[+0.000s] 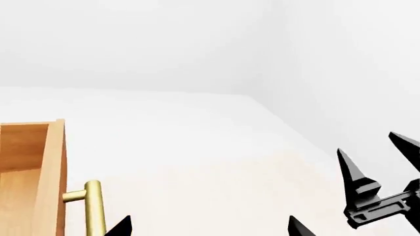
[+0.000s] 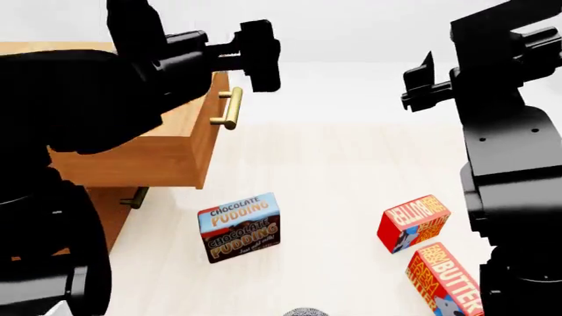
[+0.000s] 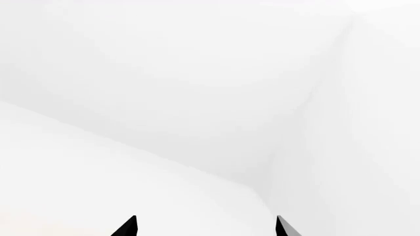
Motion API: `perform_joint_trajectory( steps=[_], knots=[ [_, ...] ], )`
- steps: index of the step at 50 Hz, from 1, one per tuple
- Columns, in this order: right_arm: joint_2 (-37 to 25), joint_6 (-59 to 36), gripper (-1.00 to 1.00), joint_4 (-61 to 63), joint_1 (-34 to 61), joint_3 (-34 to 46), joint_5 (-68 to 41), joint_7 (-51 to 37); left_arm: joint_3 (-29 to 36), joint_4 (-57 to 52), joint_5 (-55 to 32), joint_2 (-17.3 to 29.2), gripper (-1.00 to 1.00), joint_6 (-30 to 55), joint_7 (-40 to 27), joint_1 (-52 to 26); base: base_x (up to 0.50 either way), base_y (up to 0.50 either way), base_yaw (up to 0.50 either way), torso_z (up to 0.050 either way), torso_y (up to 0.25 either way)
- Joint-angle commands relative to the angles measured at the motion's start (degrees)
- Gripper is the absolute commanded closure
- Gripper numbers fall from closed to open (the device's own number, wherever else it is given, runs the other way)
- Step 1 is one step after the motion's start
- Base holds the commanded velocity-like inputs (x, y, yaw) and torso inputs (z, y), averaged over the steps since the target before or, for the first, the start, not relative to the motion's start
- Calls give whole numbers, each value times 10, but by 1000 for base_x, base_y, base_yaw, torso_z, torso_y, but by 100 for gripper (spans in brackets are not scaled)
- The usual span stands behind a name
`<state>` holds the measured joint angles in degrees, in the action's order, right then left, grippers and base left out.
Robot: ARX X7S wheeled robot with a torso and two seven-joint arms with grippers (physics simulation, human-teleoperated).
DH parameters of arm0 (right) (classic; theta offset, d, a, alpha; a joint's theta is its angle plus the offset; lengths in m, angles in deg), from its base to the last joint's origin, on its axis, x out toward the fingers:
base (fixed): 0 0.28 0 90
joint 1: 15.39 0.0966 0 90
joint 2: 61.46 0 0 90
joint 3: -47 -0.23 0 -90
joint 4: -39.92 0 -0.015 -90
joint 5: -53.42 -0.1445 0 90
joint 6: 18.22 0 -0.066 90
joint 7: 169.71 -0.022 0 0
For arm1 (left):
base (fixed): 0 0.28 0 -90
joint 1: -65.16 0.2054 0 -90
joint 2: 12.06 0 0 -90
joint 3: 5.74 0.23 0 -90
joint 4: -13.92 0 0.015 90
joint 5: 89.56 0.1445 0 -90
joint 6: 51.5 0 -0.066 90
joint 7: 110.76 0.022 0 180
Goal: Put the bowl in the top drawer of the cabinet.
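While the top drawer [image 2: 167,155] stands pulled out from the cabinet [image 2: 52,47] at the left of the head view, its brass handle [image 2: 230,108] juts toward the open floor [image 2: 333,164], and the left gripper [image 2: 259,56] hangs just above and beside that handle without touching it. From the left wrist view the drawer's wooden side and front edge show with the handle, and 2 black fingertips [image 1: 121,227] sit wide apart at the frame's edge, spread with nothing between them. The right gripper [image 2: 420,85] is raised at the right of the head view, well apart from the drawer; its own wrist view shows 2 fingertips [image 3: 128,227] spread wide over bare white floor and wall, holding nothing. The left wrist view also catches that right gripper off to the side of the left arm.

Below the open drawer the lower drawer's handle [image 2: 136,197] peeks out, dark in the shadow. A chocolate pudding box [image 2: 239,227] stands on the floor in front of the cabinet. 2 red butter boxes lie to the right, one [image 2: 412,222] nearer the middle and another [image 2: 443,280] closer to the robot, near each other.

A small grey, rounded sliver [image 2: 305,312] shows at the very bottom edge of the head view, between the pudding box and the butter boxes; whether it is the bowl I cannot tell, and no bowl shows inside the drawer from here, since the left arm hides most of its inside.
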<state>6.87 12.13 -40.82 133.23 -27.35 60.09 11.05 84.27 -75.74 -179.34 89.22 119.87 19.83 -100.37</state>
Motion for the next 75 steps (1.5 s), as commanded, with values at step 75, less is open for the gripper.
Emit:
perform_joint_trajectory(
  steps=[75],
  knots=[
    [0, 40, -100, -22, -39, -21, -15, -19, 340, -199, 318, 93, -100, -133, 357, 489, 0, 0, 0, 0, 0]
  ],
)
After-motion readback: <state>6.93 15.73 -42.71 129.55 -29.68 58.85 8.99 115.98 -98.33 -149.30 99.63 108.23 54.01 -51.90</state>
